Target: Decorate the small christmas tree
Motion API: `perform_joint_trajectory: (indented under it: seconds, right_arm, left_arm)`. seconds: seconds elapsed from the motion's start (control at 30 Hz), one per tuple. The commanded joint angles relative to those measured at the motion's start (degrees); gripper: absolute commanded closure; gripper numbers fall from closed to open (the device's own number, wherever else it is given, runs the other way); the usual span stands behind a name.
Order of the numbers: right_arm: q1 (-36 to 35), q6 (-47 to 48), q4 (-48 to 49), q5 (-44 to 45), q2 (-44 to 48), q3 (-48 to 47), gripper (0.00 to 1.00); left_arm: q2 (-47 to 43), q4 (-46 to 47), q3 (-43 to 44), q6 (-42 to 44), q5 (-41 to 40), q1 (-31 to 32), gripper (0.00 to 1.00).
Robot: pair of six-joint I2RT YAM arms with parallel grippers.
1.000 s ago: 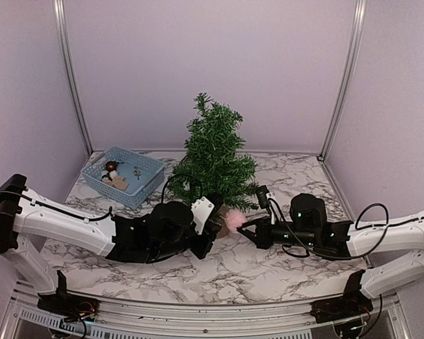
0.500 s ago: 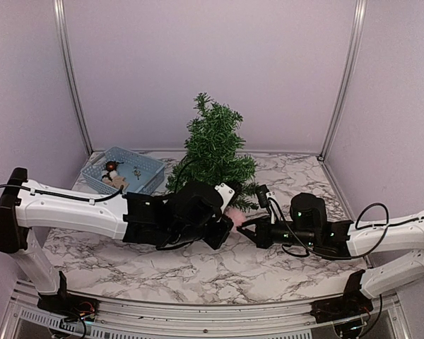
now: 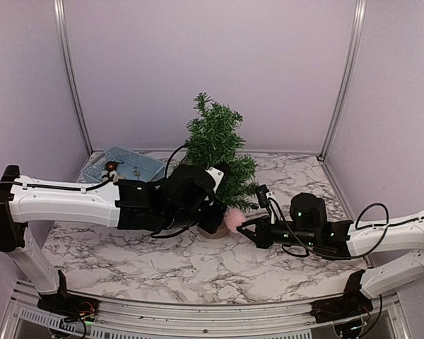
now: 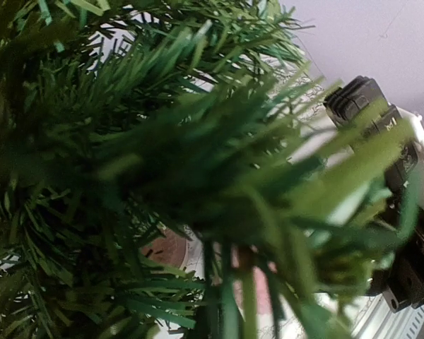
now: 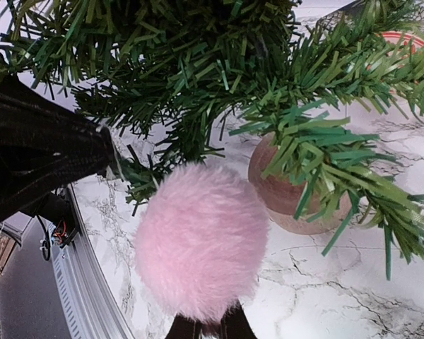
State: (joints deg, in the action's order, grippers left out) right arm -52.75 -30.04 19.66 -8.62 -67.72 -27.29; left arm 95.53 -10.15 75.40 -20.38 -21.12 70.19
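Note:
The small christmas tree (image 3: 215,152) stands near the middle of the marble table, on a tan stump (image 5: 290,201). My right gripper (image 3: 243,225) is shut on a fluffy pink pom-pom (image 3: 234,218) and holds it just right of the stump, under the lowest branches. The right wrist view shows the pom-pom (image 5: 201,240) large, with the fingertips (image 5: 184,329) pinching its bottom. My left gripper (image 3: 213,212) is pushed into the tree's lower left branches. The left wrist view is filled with blurred needles (image 4: 162,141); its fingers are hidden, and the stump (image 4: 166,248) peeks through.
A light blue basket (image 3: 120,153) with small ornaments sits at the back left, partly hidden behind my left arm (image 3: 71,201). The right arm's black body (image 4: 381,127) shows past the needles. Metal frame posts stand at both back corners.
My left arm has lifted a little in front of the tree and moved back into the lower branches. My right gripper with the pom-pom has stayed in place.

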Motion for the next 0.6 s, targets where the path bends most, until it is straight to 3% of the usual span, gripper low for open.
perform_joint_trajectory:
  seconds: [0.0,0.57]
  right_arm:
    - [0.28,0.4,1.34,-0.25,-0.48,-1.67,1.0]
    - [0.29,0.51,0.15,0.71,-0.04,-1.8,1.0]
  left_arm:
    - [-2.2,-1.77,1.42,-2.44,1.09,-0.94,1.0]
    - [-3.52,-1.17,-5.28,-8.88,0.13,-4.37,1.0]
